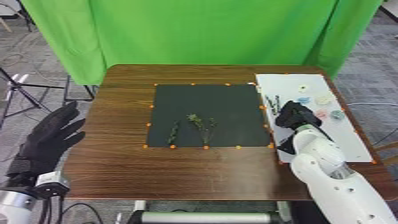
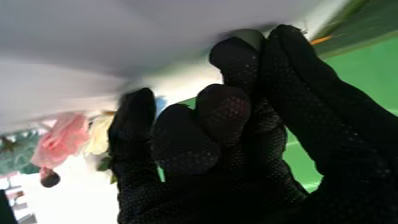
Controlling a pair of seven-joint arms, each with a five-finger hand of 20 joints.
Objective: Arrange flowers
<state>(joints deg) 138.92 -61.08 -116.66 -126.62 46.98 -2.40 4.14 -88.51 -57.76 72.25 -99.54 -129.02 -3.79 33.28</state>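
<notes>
The right robot hand (image 1: 298, 115), grip impossible to tell, is beside dark stems (image 1: 273, 104) on the white sheet (image 1: 289, 82), likely to join the black sheet (image 1: 209, 95)'s sprigs (image 1: 205, 131). The left robot hand (image 1: 46, 136), spread, leaves room.

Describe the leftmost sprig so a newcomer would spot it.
On the brown table lies a dark mat. The leftmost sprig sits near the mat's lower-left corner in the head view. It is one narrow dark green strip, unlike the paler, branching stems beside it.
</notes>
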